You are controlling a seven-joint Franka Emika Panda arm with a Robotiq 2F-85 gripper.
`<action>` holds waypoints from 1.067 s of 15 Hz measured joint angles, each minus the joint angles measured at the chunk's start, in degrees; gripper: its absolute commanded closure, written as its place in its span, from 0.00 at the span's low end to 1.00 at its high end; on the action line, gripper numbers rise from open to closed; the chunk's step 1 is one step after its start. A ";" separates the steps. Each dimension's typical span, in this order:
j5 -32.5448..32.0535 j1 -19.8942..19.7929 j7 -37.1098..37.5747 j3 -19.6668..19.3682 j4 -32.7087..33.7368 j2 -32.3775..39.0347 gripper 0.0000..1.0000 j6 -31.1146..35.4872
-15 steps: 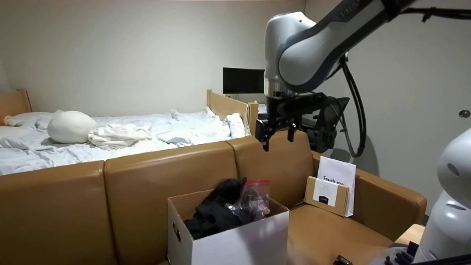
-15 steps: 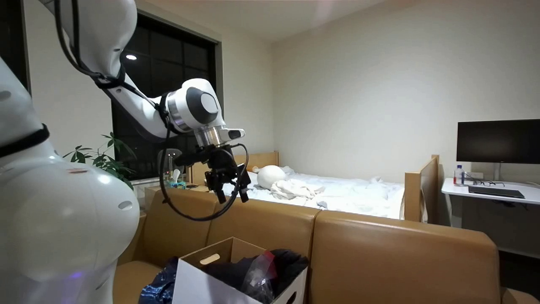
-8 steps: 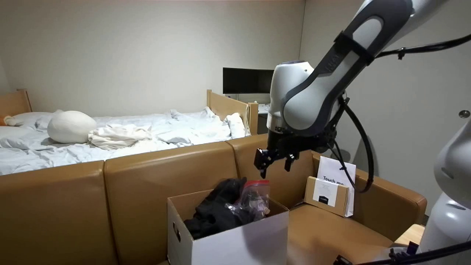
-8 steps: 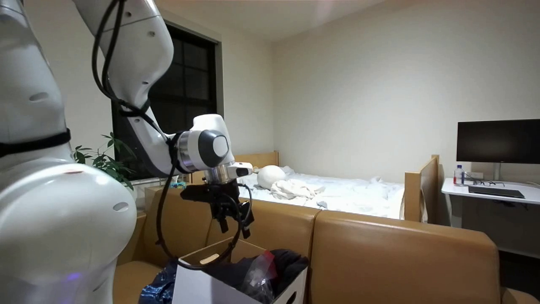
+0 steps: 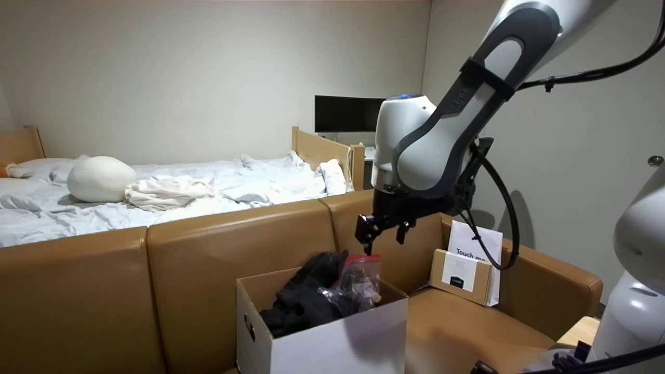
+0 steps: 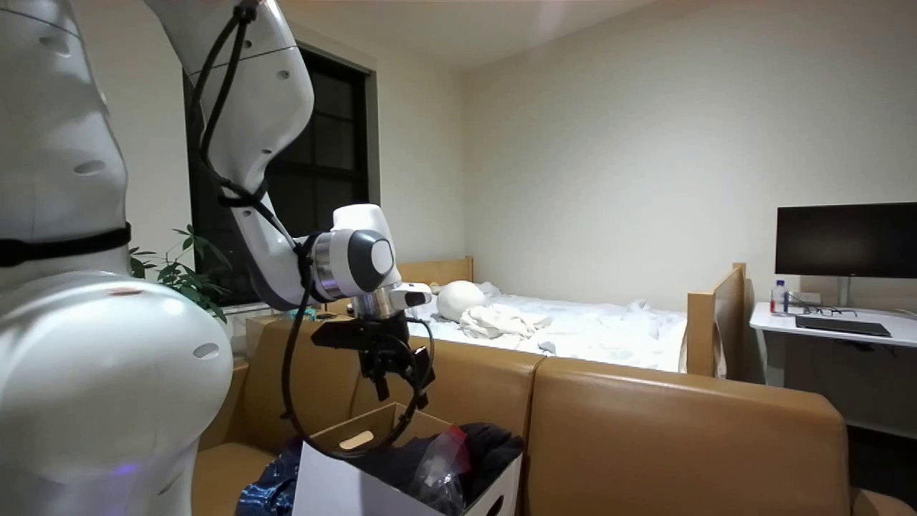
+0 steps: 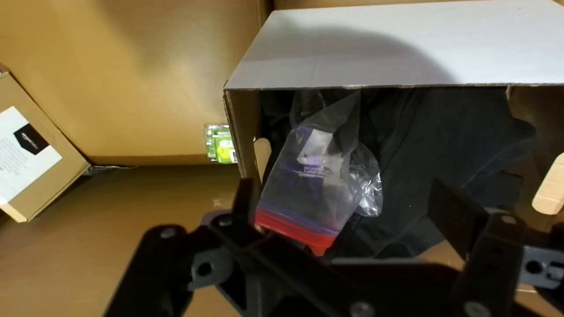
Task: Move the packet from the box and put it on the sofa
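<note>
The packet is a see-through zip bag with a red top edge. It stands on black fabric in the white box, its red edge above the rim; the packet and box show in the other exterior view too. The box stands on the tan-brown sofa. My gripper is open and empty, pointing down just above the packet. In the wrist view the packet lies between the spread fingers, nearer the left one. The packet's lower part is partly hidden in the box.
Black fabric fills much of the box. A brown carton and a white paper bag lean at the sofa's arm end. A dark blue shiny bundle lies beside the box. A small green pack lies by the box wall.
My gripper has come down a long way toward the box, mostly in the earlier half second, with a slight further drop since. It stays open. Box and packet have not moved.
</note>
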 measured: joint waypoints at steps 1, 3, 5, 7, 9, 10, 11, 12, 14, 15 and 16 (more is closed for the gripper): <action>-1.98 -0.88 -0.01 -0.84 0.44 1.29 0.00 1.37; -5.90 -3.24 -0.33 -3.05 1.81 5.57 0.00 5.69; -6.28 -4.95 -3.01 -5.12 4.50 12.09 0.00 11.16; -3.52 -5.32 -6.32 -5.59 8.16 19.89 0.00 16.65; 2.37 -5.70 -9.90 -3.87 12.24 27.63 0.00 22.03; 6.33 -5.90 -12.79 -2.41 14.41 31.21 0.00 24.11; 9.07 -6.81 -14.99 -0.03 16.90 34.76 0.25 25.30; 10.37 -7.97 -16.23 2.08 18.94 37.47 0.26 25.59; 11.43 -10.84 -17.99 5.55 22.15 41.84 0.40 25.53; 11.55 -12.76 -18.76 7.33 23.10 43.49 0.46 25.37; 11.56 -14.81 -19.50 9.03 23.67 44.89 0.53 25.29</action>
